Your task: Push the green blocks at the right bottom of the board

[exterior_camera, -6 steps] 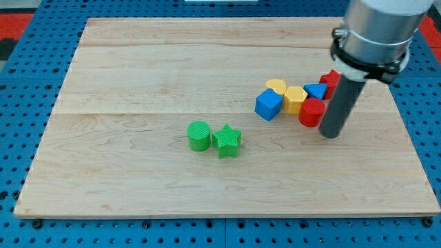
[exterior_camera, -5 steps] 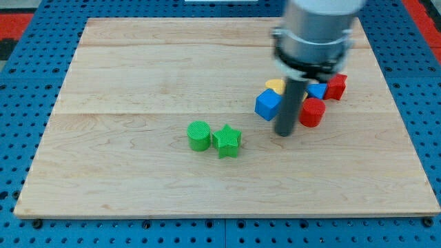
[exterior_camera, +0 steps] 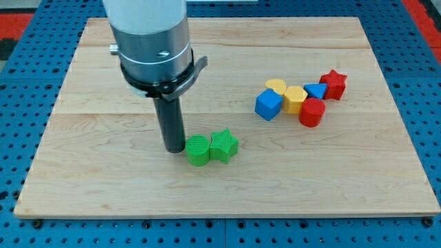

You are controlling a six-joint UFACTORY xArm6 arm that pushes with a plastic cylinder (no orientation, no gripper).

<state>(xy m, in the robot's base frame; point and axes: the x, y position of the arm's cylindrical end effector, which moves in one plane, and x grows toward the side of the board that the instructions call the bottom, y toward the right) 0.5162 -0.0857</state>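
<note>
A green cylinder (exterior_camera: 198, 151) and a green star (exterior_camera: 224, 145) sit side by side, touching, at the lower middle of the wooden board (exterior_camera: 103, 179). My tip (exterior_camera: 173, 148) stands just to the view's left of the green cylinder, touching or nearly touching it. The arm's grey body rises above the tip toward the view's top.
A cluster of blocks lies at the view's right: a blue cube (exterior_camera: 269, 105), a yellow cylinder (exterior_camera: 276, 87), a yellow block (exterior_camera: 295, 98), a blue triangle (exterior_camera: 316, 90), a red cylinder (exterior_camera: 312, 111) and a red star (exterior_camera: 334, 84).
My tip has swept from the right cluster across to the left of the green cylinder. The green pair has shifted slightly down. The red star shows again.
</note>
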